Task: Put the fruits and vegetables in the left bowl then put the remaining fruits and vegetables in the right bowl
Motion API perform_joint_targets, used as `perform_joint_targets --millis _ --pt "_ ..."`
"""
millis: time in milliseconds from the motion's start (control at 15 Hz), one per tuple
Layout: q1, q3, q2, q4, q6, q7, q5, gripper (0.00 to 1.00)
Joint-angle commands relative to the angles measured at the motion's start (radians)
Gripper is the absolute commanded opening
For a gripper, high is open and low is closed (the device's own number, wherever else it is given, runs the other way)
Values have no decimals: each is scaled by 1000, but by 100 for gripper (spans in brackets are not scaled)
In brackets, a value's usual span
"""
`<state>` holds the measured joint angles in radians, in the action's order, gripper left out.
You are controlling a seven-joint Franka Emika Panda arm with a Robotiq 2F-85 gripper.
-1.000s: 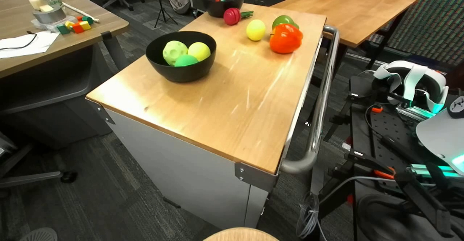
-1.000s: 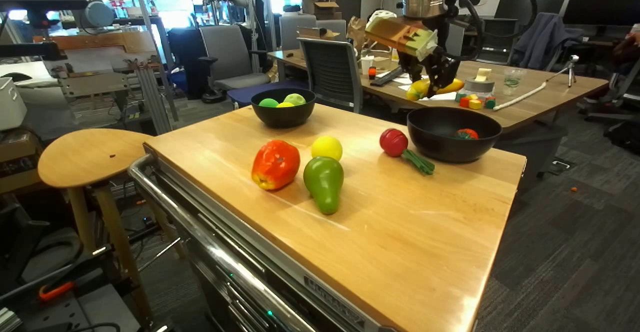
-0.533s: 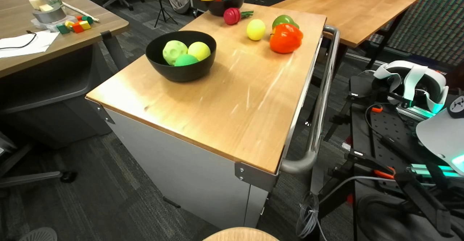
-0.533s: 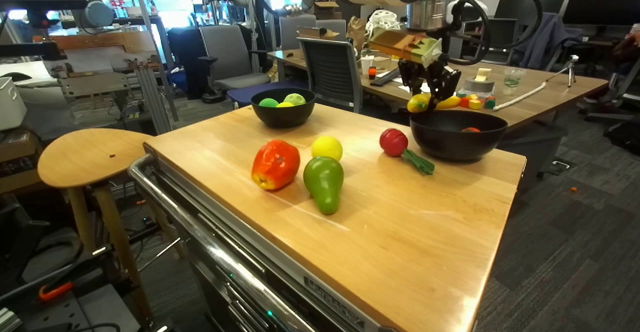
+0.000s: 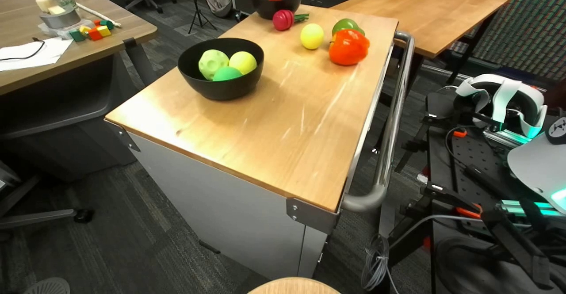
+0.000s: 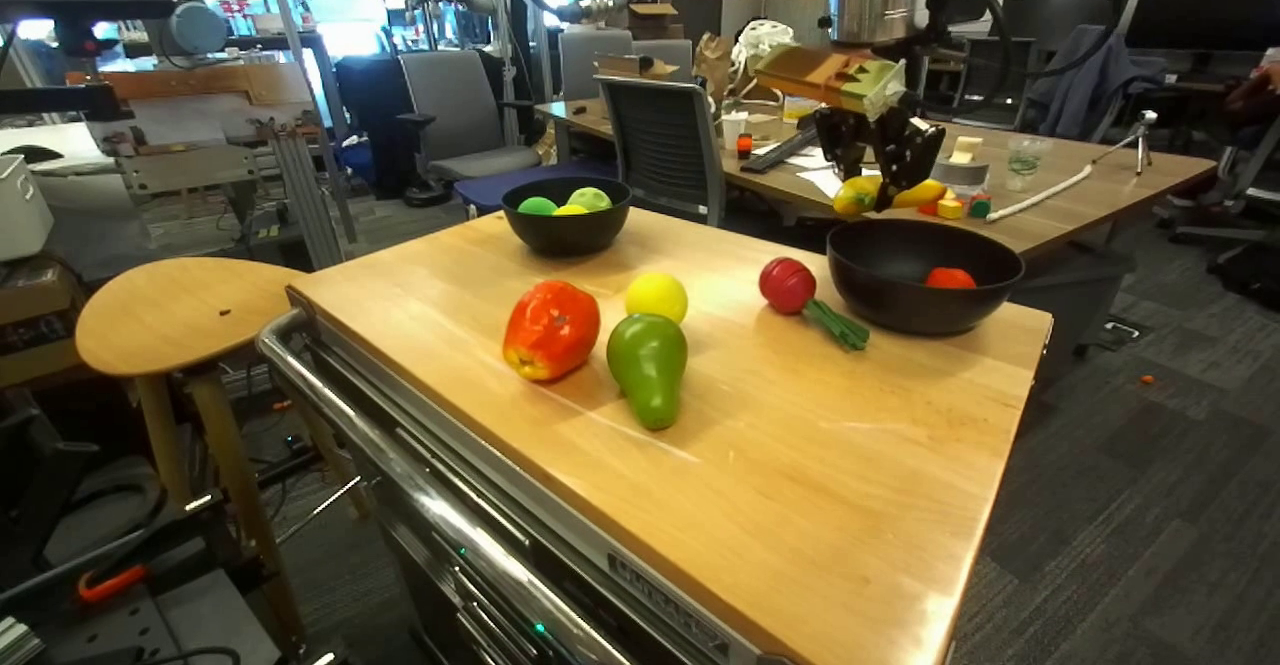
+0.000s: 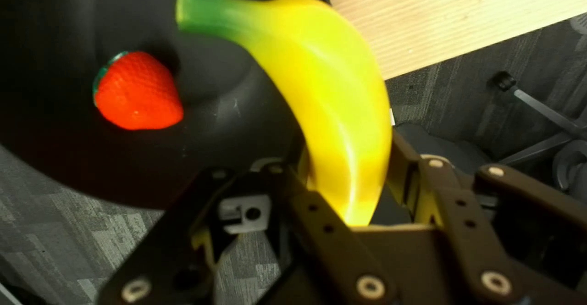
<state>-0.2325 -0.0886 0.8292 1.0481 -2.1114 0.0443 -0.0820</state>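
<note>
**Kept hold of the banana (image 7: 330, 89), probably nudged the right bowl (image 6: 900, 307)**

Gripped the banana near the end away from its stem, with jaws closed against both sides. Dipped it within the last second, then raised it slightly. Pointed the green stem over the right bowl's inside, with the gripped end apparently outside the rim. Saw that bowl slightly off its earlier place, and the strawberry (image 7: 137, 91) in it turned with its leaves out of sight in both exterior views. Guessed at a knock, without seeing contact. Judged it harmless, but a reason to carry the banana farther in before release.

Found the red radish-like piece (image 6: 787, 285) just beside the right bowl on the wooden surface (image 6: 800, 445). Farther off, found the yellow lemon-like fruit (image 6: 656, 295), green pear-like fruit (image 6: 648, 365) and red-orange fruit (image 6: 550, 332), all loose. Farthest, saw the left bowl (image 5: 221, 89) unmoved, holding a bright green ball (image 5: 227, 74), a pale green ball (image 5: 212, 63) and a yellow ball (image 5: 243, 62). Took right-bowl filling as the likely step in hand, several pieces short of done.
</note>
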Motion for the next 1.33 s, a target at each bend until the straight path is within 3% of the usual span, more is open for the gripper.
perform_joint_targets --millis 0,333,867,1067,1267 --pt "-11 6 -76 94 -75 -18 -14 17" --pt "-19 11 -174 270 -210 -25 -23 17" --pt "-9 -3 -318 555 -295 -23 -24 17" --pt "-9 -4 -344 610 -275 -23 -28 17" --pt "-32 22 -330 597 -148 -71 -69 17"
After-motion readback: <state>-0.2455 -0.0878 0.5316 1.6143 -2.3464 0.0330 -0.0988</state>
